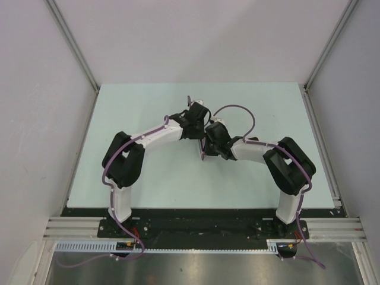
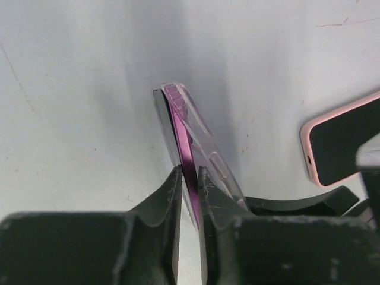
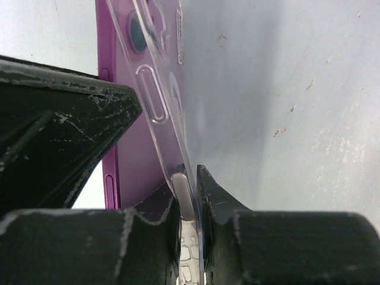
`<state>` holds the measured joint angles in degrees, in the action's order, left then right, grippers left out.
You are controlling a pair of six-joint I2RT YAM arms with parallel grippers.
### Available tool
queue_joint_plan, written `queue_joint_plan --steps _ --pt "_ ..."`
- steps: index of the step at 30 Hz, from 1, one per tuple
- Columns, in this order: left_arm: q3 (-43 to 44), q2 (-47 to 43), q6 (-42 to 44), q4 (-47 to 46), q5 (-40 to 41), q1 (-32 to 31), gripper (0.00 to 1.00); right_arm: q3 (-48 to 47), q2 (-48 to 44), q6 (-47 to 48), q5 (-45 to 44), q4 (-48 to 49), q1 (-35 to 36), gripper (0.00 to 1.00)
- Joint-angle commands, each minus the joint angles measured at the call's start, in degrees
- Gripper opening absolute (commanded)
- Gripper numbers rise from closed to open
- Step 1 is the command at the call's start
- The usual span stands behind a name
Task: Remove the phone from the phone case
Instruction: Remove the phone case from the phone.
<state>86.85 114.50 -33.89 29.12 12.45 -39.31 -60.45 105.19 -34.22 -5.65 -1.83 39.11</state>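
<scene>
L hand (image 2: 189, 178) clenched on purple phone (image 2: 185, 151), R hand (image 3: 188, 178) clamped on clear case (image 3: 155, 101) edge, both held on edge above mid-surface (image 1: 255, 113). Case splays off phone at gripped end, meeting it at far end. Pink-rimmed phone (image 2: 341, 139) lies nearby.

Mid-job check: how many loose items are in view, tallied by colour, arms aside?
Purple phone: 1, pinched by the left claw.
Clear case: 1, pinched by the right claw.
Pink-rimmed phone: 1, lying on the table.
Total: 3.
</scene>
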Motion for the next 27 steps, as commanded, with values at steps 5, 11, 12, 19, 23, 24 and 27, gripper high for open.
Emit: queue_joint_plan --steps 5,11,12,19,23,24,27 --pt "-14.0 0.6 9.1 14.2 2.1 2.3 0.0 -1.4 -9.5 6.9 -13.7 -1.4 1.2 0.0" --pt "-16.5 -4.2 10.3 13.7 -1.1 3.5 0.0 0.2 -11.2 13.5 -17.9 -1.3 2.2 0.0" --pt "-16.7 -5.2 10.7 13.9 -0.8 3.6 0.0 0.9 -11.8 14.7 -19.2 -0.8 3.2 0.0" --pt "-19.9 -9.4 11.9 13.5 -3.0 3.6 0.0 7.3 -16.2 16.9 -14.8 4.7 0.4 0.0" --pt "-20.7 -10.4 11.4 11.9 -6.1 3.7 0.0 8.9 -16.5 12.5 -7.6 6.3 -2.4 0.0" --pt "-20.6 -10.5 11.0 11.2 -6.8 3.7 0.0 9.1 -16.6 12.2 -7.3 6.7 -2.4 0.0" --pt "-20.1 -11.4 9.7 10.1 -9.4 3.7 0.0 9.1 -17.3 10.9 -5.3 7.4 -1.9 0.0"
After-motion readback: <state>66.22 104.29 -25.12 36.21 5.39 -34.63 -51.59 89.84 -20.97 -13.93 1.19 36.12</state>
